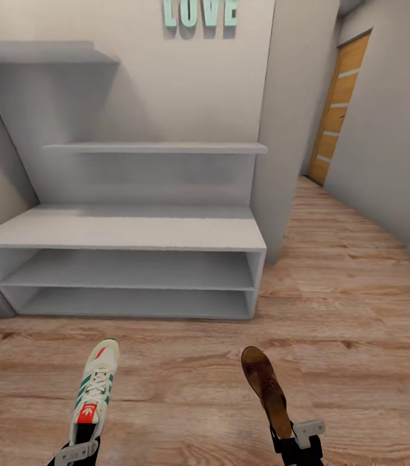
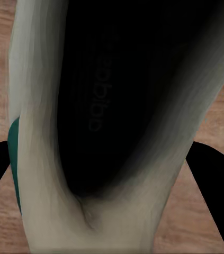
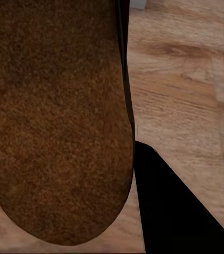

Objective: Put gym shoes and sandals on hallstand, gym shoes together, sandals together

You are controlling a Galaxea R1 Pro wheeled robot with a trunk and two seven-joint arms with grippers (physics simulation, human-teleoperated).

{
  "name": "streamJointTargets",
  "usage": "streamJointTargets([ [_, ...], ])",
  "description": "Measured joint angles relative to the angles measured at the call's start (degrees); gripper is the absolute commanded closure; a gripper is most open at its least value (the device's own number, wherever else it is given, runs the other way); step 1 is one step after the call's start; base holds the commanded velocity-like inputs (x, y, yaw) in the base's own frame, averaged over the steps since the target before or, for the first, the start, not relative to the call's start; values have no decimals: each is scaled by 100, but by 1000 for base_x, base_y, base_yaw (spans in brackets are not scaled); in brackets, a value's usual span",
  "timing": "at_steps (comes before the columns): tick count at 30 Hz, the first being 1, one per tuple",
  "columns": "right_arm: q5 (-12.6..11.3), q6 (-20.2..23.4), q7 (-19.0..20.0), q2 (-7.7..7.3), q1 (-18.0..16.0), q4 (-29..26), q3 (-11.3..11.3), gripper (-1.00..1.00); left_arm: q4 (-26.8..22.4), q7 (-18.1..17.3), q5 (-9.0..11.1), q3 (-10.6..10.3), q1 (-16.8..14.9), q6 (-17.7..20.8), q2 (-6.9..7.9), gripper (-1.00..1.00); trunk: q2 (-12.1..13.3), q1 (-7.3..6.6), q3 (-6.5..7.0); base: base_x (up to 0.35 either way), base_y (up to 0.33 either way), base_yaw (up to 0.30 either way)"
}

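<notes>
A: What is each claw carrying?

B: The left claw (image 1: 75, 451) pinches a gym shoe (image 1: 95, 388) by its heel; the right claw (image 1: 295, 440) pinches a sandal (image 1: 266, 388) the same way. Both point toes-forward.

A: And the hallstand (image 1: 127, 233)?

B: Straight ahead across the corridor floor (image 1: 347, 304), its bench top bare. The left arm looks nearer.

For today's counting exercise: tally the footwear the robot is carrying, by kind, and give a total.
Gym shoe: 1, in the left hand
Sandal: 1, in the right hand
Total: 2
</notes>
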Motion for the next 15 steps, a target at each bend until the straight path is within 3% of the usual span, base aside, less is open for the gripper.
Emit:
streamJointTargets([
  [5, -1, 0, 3, -2, -1, 0, -3, 100, -1, 4, 3, -2, 0, 0, 0, 100, 0, 0, 0, 0, 0, -162],
  [15, 0, 0, 9, -3, -2, -5, -2, 100, -2, 7, 7, 1, 1, 0, 0, 100, 0, 0, 0, 0, 2, -18],
])
